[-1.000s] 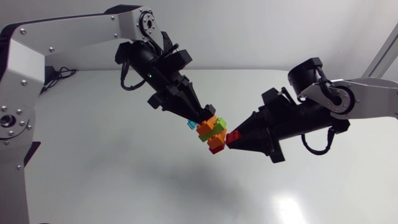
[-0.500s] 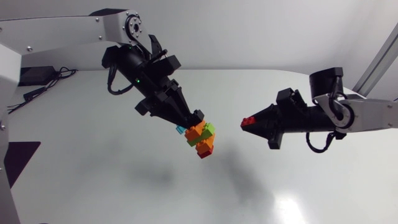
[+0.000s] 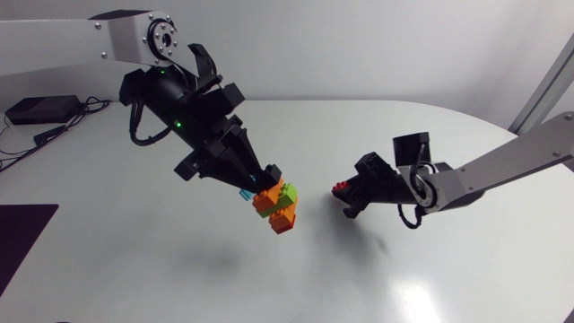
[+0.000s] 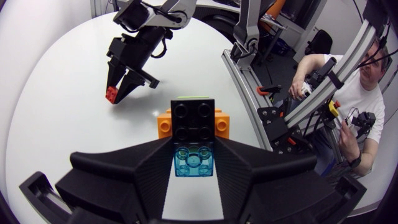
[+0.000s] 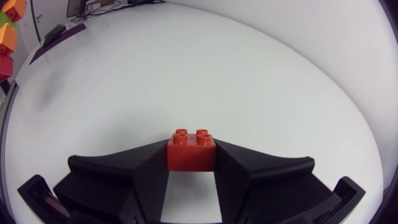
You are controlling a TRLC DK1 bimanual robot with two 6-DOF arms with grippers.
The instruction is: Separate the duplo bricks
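The brick stack [image 3: 278,206], layered orange, green and red, hangs above the table [image 3: 161,269]. The left gripper [image 3: 265,176] clamps its upper end, fingers closed on a translucent blue brick [image 4: 193,159]. Well apart, the right gripper [image 3: 346,196] pinches a single red brick [image 3: 340,188], probably a freed piece kept clear. From the left wrist, a black brick [image 4: 193,118] hides the stack's lower joints.

Lab: white table [image 3: 134,269], robot arms [image 3: 63,43]

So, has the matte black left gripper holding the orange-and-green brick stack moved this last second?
Yes: left gripper and stack shifted left, farther from the white table's right rim.
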